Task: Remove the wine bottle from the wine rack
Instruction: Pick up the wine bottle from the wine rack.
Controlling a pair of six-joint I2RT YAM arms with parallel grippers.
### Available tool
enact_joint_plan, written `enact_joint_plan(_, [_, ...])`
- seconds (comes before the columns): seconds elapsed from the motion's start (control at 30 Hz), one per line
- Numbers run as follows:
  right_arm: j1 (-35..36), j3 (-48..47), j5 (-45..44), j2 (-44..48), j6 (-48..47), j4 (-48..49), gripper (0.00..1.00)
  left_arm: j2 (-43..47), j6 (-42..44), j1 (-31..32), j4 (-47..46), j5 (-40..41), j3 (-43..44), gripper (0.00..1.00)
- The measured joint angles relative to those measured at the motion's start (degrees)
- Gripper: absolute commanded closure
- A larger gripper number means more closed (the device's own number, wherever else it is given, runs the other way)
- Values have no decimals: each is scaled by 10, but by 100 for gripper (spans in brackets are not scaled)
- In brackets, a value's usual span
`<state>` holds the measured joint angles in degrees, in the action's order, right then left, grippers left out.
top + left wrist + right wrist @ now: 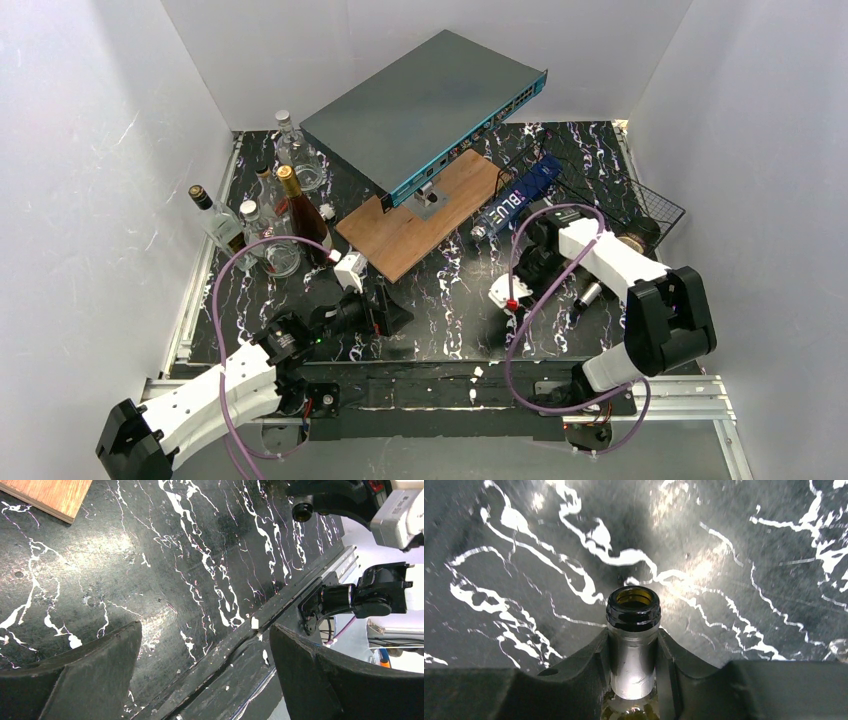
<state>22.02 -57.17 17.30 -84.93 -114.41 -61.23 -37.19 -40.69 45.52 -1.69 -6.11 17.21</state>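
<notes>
My right gripper (pixel 633 642) is shut on the silver-foiled neck of the wine bottle (pixel 633 655). The bottle's open dark mouth pokes out past the fingers (pixel 589 665) over the black marbled table. In the top view the neck (pixel 589 293) is hidden under the right gripper, and the arm hides the bottle's body. The black wire wine rack (pixel 655 205) stands just behind, at the back right. My left gripper (pixel 205 627) is open and holds nothing; it hovers low over the table's front edge. It appears in the top view (pixel 392 318) as well.
A grey network switch (pixel 430 105) is propped on a brown wooden board (pixel 420 220) at the middle back. A blue bottle (pixel 515 200) lies beside the rack. Several bottles (pixel 270 215) stand at the back left. White walls close in the sides. A metal rail (pixel 280 605) runs along the front.
</notes>
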Motion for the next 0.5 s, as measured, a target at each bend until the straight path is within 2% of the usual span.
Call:
enact_joint_plan(0.3, [85, -1, 39, 5, 104, -3, 99, 11, 0, 0, 0, 0, -8, 2])
enact_joint_plan(0.5, [108, -22, 76, 10, 159, -2, 99, 18, 0, 0, 0, 0, -9, 2])
